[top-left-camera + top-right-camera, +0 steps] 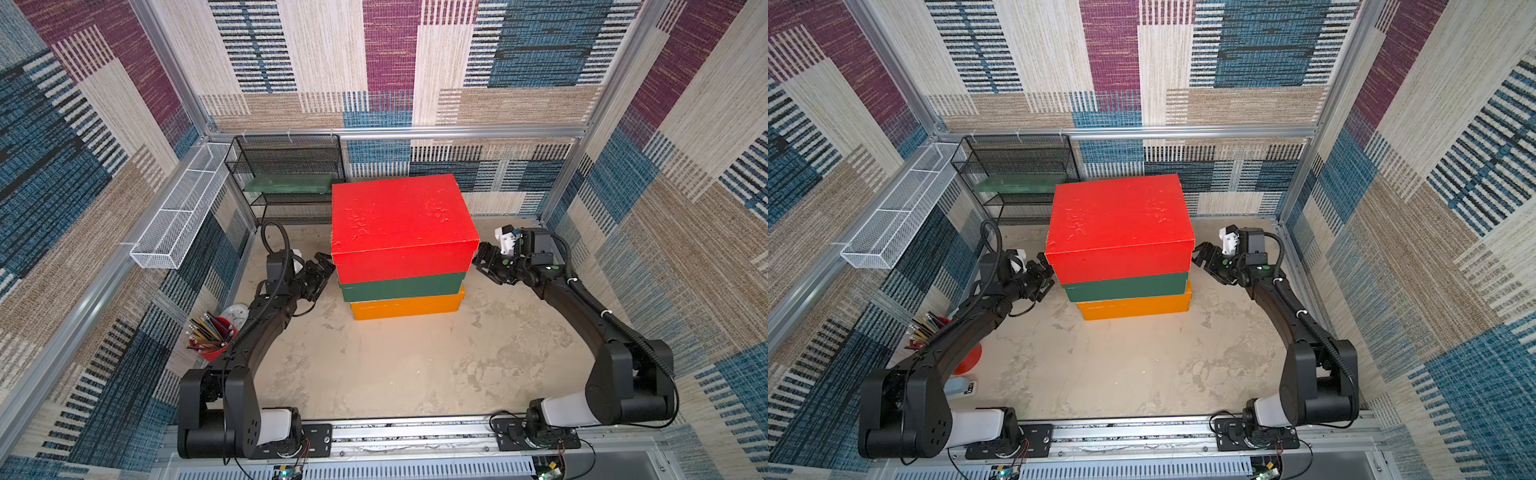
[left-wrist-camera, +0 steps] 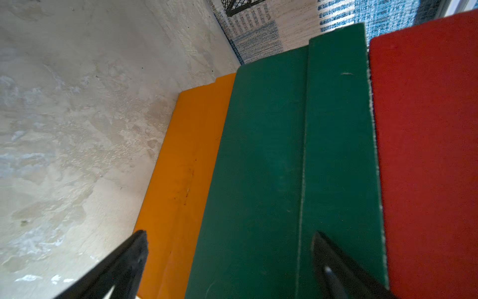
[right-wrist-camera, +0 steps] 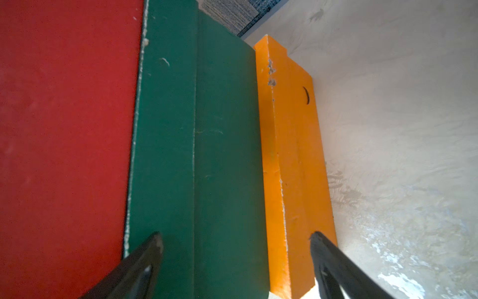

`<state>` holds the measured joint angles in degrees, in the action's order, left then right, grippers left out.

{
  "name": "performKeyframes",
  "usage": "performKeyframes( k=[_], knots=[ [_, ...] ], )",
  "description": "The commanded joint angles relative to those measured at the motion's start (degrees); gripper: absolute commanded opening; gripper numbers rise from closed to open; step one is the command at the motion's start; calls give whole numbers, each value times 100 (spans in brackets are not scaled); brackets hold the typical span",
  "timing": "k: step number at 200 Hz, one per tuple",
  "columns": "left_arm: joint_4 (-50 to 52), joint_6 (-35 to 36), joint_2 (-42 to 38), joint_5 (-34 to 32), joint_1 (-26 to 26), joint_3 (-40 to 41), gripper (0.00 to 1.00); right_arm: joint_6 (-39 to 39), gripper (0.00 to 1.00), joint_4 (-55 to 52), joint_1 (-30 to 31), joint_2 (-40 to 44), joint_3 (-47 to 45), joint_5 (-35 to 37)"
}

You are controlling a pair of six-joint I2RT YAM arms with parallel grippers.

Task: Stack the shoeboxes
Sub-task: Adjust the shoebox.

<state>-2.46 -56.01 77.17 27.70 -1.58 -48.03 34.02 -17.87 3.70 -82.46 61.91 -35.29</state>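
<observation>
The left gripper (image 1: 326, 272) stands with its jaws spread wide and nothing between them, just off the stack's short end at 9 o'clock. The right gripper (image 1: 478, 259) mirrors it at 3 o'clock, jaws likewise apart and empty. Whether either fingertip touches cardboard cannot be told. In both wrist views the black fingers frame the end faces of the boxes without closing on them.

Between the two grippers the three shoeboxes form one pile on the mottled table (image 1: 374, 365). The orange shoebox (image 1: 405, 306) is at the bottom, the dark green shoebox (image 1: 401, 287) lies on it, and the red shoebox (image 1: 399, 216) is on top, its lid overhanging the green one slightly.

The stacking looks done, and the step in hand appears to be squaring up the pile with the open grippers. The next move calls for the left gripper to push the red and green boxes toward 3 o'clock over the orange one, with the right gripper staying at the other end. The left arm must also stay clear of the red pencil cup (image 1: 214, 336) at 7 o'clock.
</observation>
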Motion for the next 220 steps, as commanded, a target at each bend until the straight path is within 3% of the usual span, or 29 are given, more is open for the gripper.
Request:
performKeyframes(
  k=[1,81,220],
  knots=[
    [53,53,87,218,-135,-108,100,-28,91,118,78,-29,115,-277],
    [0,69,385,167,-419,-330,100,-76,91,102,56,-249,325,-316],
    [-2,29,89,64,-545,-127,100,5,91,188,51,105,-34,-330]
  ],
)
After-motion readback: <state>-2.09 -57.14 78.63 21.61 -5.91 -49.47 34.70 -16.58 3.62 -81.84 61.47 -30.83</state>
